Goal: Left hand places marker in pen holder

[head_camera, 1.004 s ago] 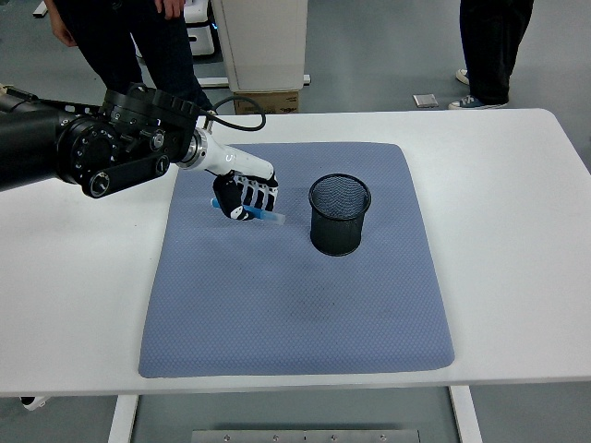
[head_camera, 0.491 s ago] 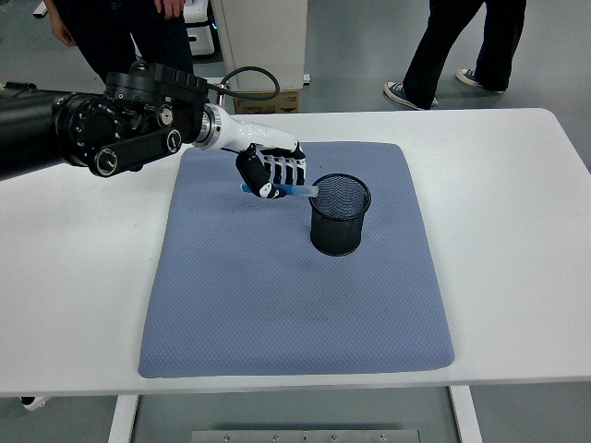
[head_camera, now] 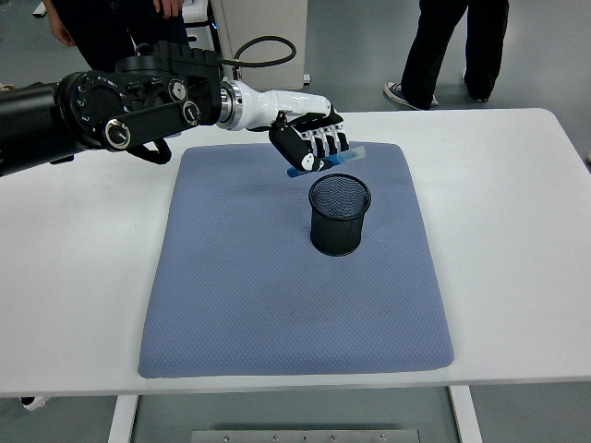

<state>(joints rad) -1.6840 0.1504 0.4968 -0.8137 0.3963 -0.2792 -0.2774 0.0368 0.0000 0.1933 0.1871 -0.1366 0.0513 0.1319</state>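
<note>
My left hand [head_camera: 312, 143] is shut on a blue marker [head_camera: 349, 157] and holds it in the air just behind and above the black mesh pen holder [head_camera: 339, 214]. The marker lies roughly level, its tip pointing right, over the holder's far rim. The pen holder stands upright near the middle of the blue-grey mat [head_camera: 295, 258]. The left arm [head_camera: 120, 106] reaches in from the left edge. The right arm is out of view.
The mat lies on the white table [head_camera: 517, 240]. A person's legs [head_camera: 452, 46] show beyond the table's far edge at the top right, another person [head_camera: 111, 32] stands at the top left. A white cabinet [head_camera: 263, 41] and a cardboard box stand behind the table.
My left hand has risen off the mat with the marker and moved right and away, from left of the holder to above its far rim. The person at top right has walked left.
</note>
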